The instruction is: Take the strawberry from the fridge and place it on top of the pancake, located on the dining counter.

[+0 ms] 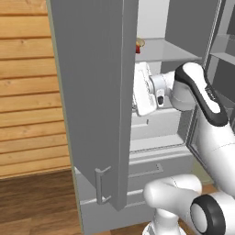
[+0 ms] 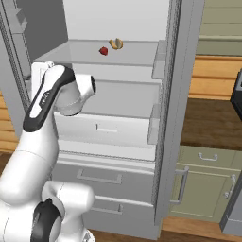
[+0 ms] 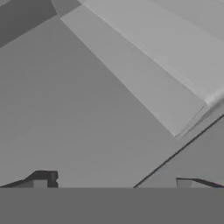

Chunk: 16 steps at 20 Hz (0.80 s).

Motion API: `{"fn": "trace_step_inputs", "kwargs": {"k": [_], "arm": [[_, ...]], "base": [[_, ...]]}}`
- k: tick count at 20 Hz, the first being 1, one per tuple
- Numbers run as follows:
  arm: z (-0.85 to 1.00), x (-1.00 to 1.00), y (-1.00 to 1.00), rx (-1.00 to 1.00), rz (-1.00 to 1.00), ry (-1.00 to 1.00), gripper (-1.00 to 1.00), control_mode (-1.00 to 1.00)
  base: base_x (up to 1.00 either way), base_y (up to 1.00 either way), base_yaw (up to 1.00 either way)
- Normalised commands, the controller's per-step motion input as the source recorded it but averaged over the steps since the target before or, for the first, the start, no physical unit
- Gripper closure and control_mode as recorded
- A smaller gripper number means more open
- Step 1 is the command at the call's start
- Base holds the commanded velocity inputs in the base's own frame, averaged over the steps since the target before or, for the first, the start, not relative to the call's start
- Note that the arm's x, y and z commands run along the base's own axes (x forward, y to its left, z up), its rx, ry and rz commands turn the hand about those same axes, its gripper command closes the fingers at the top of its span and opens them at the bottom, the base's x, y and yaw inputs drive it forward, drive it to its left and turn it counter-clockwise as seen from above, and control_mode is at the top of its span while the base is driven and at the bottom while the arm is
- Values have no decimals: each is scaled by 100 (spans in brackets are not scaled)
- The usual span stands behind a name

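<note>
Right base view has the fridge (image 2: 118,137) standing open, and the strawberry (image 2: 103,51) is sitting on the upper glass shelf (image 2: 137,56), toward the back. Just beside it on the right is a yellow-brown bun (image 2: 116,44), close but not touching as far as I can tell. The arm (image 2: 52,99) reaches up into the fridge on the left side, a level below that shelf, with its wrist pointing toward the fridge's left wall. Below it there's a white crisper bin (image 2: 106,128) and then two grey drawers (image 2: 101,182).

Left base view is mostly the open left door (image 1: 94,92), with the hand (image 1: 144,89) poking out from behind its edge. Above it you can just make out a bit of red and yellow-brown on the shelf.

Hand view is looking at plain grey fridge panels. The fingers (image 3: 43,178) sit at the bottom corners, spread wide apart with nothing between them, so it's released and holding nothing.

To the right of the fridge there's a dark wooden surface (image 2: 212,125) on pale green cabinets.
</note>
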Motion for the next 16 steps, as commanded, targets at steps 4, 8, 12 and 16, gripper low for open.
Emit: {"fn": "trace_step_inputs", "kwargs": {"k": [4,8,12,16], "arm": [[0,-2,96,-9,-5,-1,-100,-100],[0,-13,95,-9,-11,-4,-100,-100],[0,-9,82,-8,-12,-3,-100,-100],[0,-2,59,-3,-12,0,-100,-100]], "base": [[0,0,0],[0,0,0],[0,0,0],[0,0,0]]}}
